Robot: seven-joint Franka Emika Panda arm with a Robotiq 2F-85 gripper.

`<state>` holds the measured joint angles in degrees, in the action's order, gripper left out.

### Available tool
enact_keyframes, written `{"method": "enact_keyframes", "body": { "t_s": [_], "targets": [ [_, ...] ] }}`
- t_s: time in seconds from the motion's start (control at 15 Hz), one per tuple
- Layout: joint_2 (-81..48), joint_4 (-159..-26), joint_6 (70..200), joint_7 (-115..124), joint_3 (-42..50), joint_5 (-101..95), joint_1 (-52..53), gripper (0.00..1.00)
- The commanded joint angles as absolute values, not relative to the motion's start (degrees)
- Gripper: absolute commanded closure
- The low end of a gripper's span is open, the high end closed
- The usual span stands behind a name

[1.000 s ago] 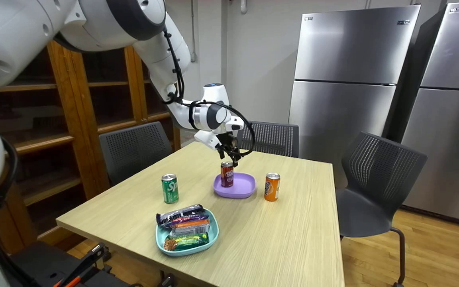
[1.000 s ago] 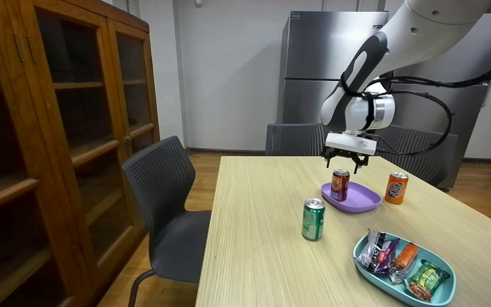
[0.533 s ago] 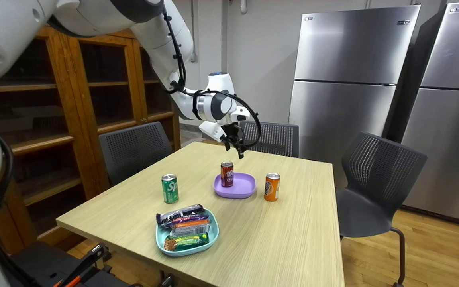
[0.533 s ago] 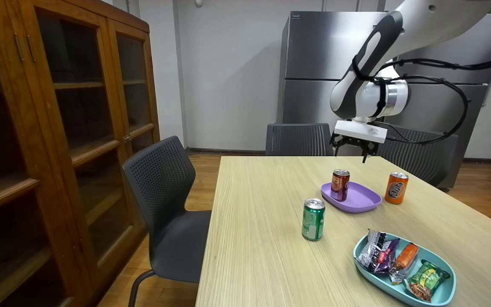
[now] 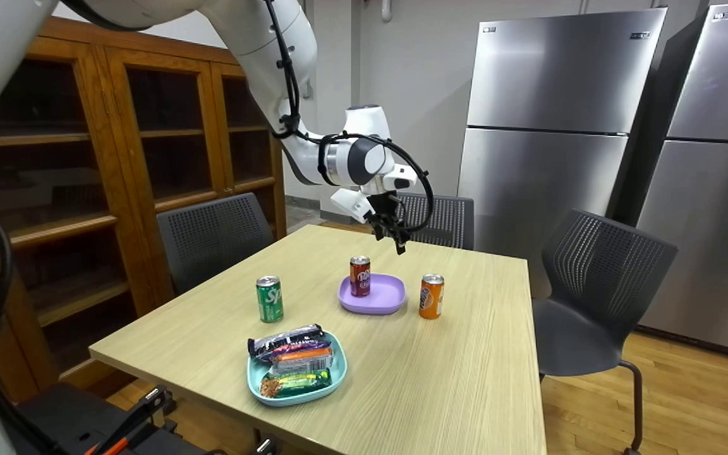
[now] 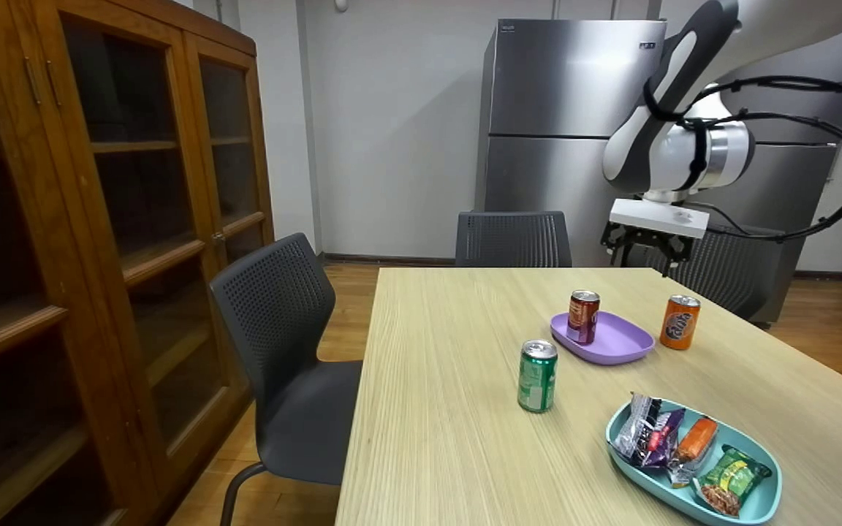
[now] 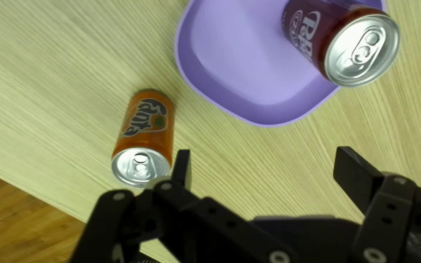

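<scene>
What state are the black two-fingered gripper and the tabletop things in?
Gripper: open, empty
Purple rounded plastic tray: right side up
Dark-red cylindrical metal can: upright in purple tray
Orange cylindrical metal can: upright
Green cylindrical metal can: upright
Teal rounded plastic tray: holding four glossy colourful packets

Purple tray [image 7: 247, 62]; orange can [image 7: 143, 138] (silver-topped); black hand [image 7: 262, 159].

Draws the gripper [image 6: 641, 266] up and away from the dark red can [image 6: 583, 317], sideways toward the orange can [image 6: 680, 322]. Uncovers more wooden cabinet [image 5: 114, 114] behind the arm [image 5: 260, 54] in an exterior view.
</scene>
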<state>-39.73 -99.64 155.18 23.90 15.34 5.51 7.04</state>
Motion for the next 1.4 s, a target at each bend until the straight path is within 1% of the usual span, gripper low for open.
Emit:
{"method": "enact_keyframes", "body": {
  "t_s": [0.0,0.53,1.0,1.33],
  "targets": [
    [-36.4,-104.4,156.1,24.7,16.3,3.4,6.0,0.0],
    [-37.8,-104.8,156.3,25.2,18.4,3.4,3.7,0.0],
    [-38.9,-103.7,155.8,24.5,17.7,3.7,2.6,0.0],
    [-39.7,-102.1,152.9,24.7,16.8,4.9,1.3,0.0]
  ]
}}
